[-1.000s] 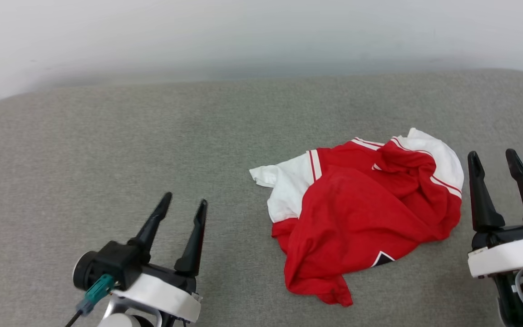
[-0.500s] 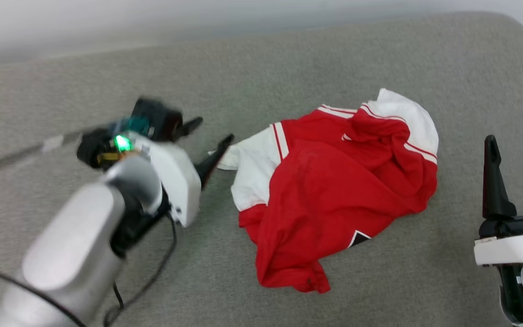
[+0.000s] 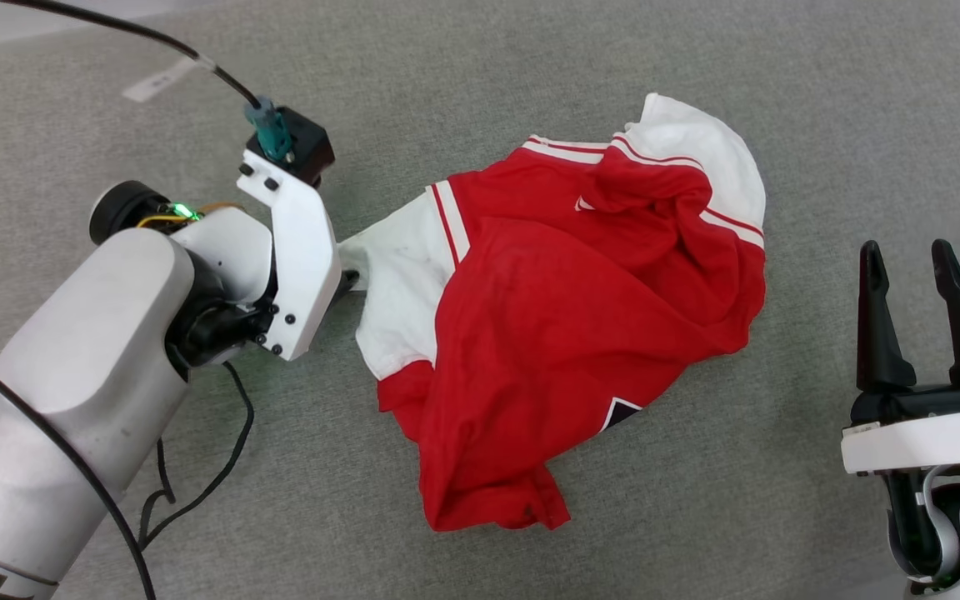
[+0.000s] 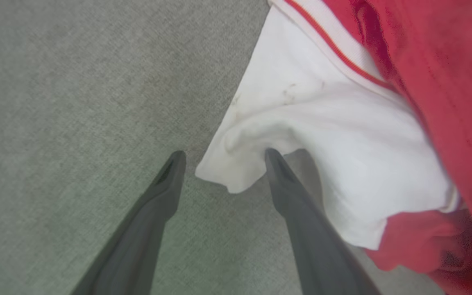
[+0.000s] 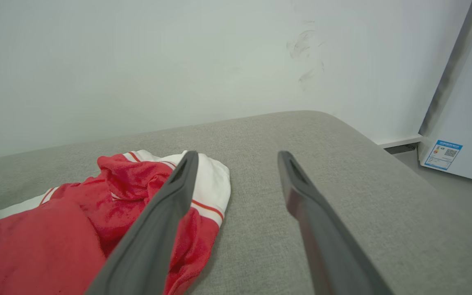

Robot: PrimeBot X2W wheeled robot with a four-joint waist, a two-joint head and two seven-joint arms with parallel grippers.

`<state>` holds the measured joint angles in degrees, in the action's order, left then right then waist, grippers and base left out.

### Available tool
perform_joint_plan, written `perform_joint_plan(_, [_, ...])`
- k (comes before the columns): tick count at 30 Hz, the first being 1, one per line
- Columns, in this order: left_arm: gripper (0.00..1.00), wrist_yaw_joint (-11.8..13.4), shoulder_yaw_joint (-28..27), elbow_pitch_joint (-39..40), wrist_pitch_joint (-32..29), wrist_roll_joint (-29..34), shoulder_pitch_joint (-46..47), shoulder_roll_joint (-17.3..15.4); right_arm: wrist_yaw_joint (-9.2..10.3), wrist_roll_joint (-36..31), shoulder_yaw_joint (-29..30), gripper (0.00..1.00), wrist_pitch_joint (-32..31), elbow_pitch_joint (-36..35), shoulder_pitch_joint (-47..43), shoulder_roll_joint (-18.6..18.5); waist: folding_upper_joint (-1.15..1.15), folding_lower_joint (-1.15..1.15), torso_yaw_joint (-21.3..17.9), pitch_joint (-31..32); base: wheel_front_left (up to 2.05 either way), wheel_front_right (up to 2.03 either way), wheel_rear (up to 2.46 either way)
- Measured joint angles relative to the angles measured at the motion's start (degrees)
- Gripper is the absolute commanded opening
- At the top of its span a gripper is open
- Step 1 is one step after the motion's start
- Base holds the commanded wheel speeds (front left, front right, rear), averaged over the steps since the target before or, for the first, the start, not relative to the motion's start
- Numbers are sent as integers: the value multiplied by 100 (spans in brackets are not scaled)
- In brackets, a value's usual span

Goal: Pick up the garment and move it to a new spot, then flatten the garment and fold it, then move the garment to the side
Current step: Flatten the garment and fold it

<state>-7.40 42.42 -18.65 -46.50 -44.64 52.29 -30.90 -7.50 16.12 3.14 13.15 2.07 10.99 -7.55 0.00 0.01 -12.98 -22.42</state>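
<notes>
Here the garment point(image 3: 563, 333) lies crumpled on the grey surface point(image 3: 580, 50), a little right of the middle in the head view. Its long axis runs on a diagonal, from a bunched red hem at the near left up to a white sleeve at the far right. The other white sleeve point(image 4: 301, 123) points left, its red-and-white striped trim running across where it meets the red body. The red cloth is folded over on itself, so the print is mostly hidden. Only a small black, white-edged corner point(image 3: 618, 412) peeks out along the near edge.

The left gripper point(image 4: 224, 155) reaches in from the left with its jaws spread wide. The corner of that left-pointing sleeve sits between its two fingers, and one fingertip point(image 4: 273, 157) is right at the fold of the cloth. The jaws are not closed on anything. The right gripper point(image 3: 906, 250) hangs at the near right, just off the garment's right edge, fingers pointing to the far side. It is also fully spread and holds nothing.

The surface is a grey woven cushion with a rounded far-right corner. A black cable point(image 3: 197, 467) trails across it beside the left arm. Behind the cushion stands a plain pale wall point(image 5: 137, 61) with a few dark scuffs. To the right, past the corner, is a white cabinet point(image 5: 465, 123) bearing a small blue label point(image 5: 443, 155), above a grey floor.
</notes>
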Motion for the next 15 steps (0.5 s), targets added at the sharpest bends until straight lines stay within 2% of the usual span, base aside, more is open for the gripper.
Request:
perform_joint_plan(5, [100,0,291,-200,-57,-83,21,-40,0,-43,-15,100,53,151,69,27,0,0,-75,-94,0,0,0])
perform_joint_plan(6, [37,0,335,-210,-54,-105,33,-58,0,-49,-13,100,63,165,84,31,0,-1,-77,-101,0,0,0])
perform_joint_plan(7, [0,0,385,-214,-34,-116,45,-78,0,-53,-10,100,68,180,87,33,0,-1,-74,-102,0,0,0])
perform_joint_plan(15, [0,-1,372,-510,827,-214,-143,-189,0,-158,41,100,63,277,73,9,0,-1,67,109,0,0,0])
